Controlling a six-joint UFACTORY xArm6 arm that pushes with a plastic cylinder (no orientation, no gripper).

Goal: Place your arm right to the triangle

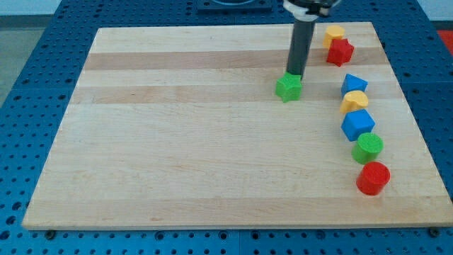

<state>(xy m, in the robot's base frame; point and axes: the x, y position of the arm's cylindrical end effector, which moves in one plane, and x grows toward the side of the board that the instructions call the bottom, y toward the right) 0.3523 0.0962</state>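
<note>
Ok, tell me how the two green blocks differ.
The green star block has a notched, pointed outline; the green cylinder is round.
The green star block stands alone near the board's middle-top; the green cylinder sits in the column at the view's right, between the blue cube and the red cylinder.
My tip is at the star block's top edge, apparently touching; the green cylinder is far from it.
Both are the same green and similar in size.

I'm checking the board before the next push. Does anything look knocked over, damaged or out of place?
Nothing looks damaged or spilled. The only outlier is the green star block, alone near the board's middle top with my tip at its upper edge; the other seven blocks trail down the view's right side of the wooden board.
</note>
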